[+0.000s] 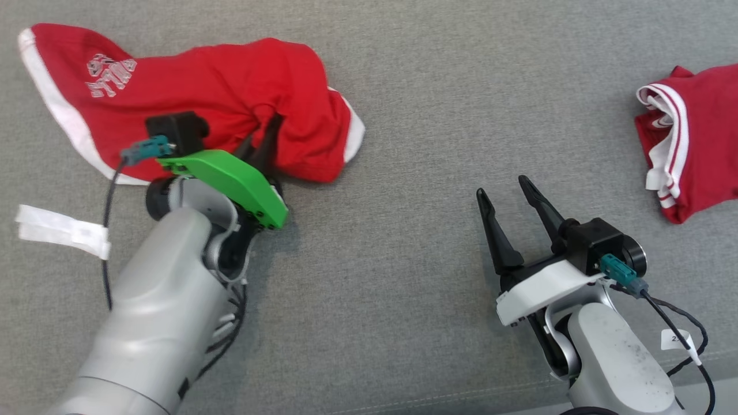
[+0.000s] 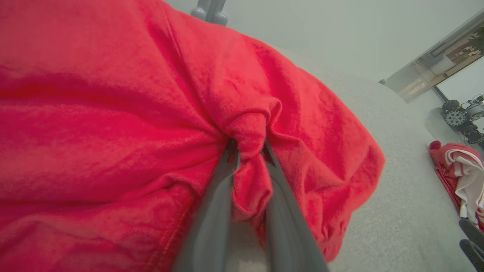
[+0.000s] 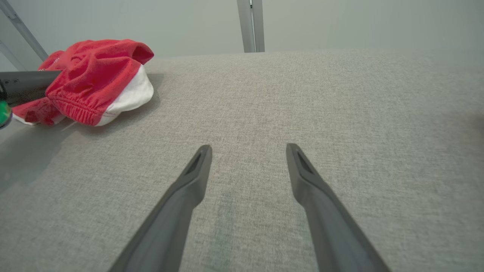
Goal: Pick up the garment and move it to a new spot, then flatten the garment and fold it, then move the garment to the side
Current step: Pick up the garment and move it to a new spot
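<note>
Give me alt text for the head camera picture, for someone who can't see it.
The robot's left gripper is shut on a fold of a crumpled red fabric garment with white trim, lying on a grey woven surface. The right gripper is open nearby, and a second red garment with white stripes lies at the right edge.

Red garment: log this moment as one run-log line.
phase: pick-up | left tool: shut on red garment | right tool: open, empty | second garment: lying apart, right side
</note>
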### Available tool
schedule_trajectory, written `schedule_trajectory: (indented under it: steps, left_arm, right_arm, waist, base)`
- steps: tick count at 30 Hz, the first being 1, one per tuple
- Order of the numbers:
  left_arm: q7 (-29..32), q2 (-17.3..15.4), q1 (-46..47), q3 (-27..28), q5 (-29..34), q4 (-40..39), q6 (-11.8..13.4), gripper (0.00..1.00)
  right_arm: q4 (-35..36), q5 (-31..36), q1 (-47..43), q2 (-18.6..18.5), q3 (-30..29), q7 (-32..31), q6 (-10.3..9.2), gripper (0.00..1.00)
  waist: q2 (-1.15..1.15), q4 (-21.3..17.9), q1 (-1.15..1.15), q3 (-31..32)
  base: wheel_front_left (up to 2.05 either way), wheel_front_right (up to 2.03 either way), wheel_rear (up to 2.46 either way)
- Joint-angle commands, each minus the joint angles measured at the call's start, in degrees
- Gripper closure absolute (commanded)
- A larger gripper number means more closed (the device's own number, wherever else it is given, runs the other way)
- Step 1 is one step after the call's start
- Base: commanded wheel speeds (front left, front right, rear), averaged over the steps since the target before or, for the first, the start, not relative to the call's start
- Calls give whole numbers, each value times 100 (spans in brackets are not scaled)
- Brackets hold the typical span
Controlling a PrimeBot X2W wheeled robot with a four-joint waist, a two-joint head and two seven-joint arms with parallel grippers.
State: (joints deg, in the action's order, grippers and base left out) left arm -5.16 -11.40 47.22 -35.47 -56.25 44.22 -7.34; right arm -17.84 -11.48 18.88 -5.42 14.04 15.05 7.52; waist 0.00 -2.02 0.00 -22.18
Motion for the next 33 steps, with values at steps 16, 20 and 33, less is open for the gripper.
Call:
schedule_trajectory:
  steps: [16, 20, 33]
  left_arm:
    - [-926, 826, -445, -970, 219, 405, 53, 0]
    - [-1008, 652, -529, -609, 608, 371, 307, 0]
    - [-1000, 158, -2973, 1923, 2786, -1603, 899, 0]
  right_arm:
    - [-102, -101, -436, 162, -78, 18, -8, 0]
    - [-96, -95, -500, 174, -127, 17, -8, 0]
    - [-96, -67, -850, 213, -131, 18, -8, 0]
  waist:
    - [0, -834, 0, 756]
    - [0, -705, 0, 955]
    - [0, -229, 0, 1625]
  base:
    - [0, 0, 0]
    - [0, 0, 0]
    - [0, 0, 0]
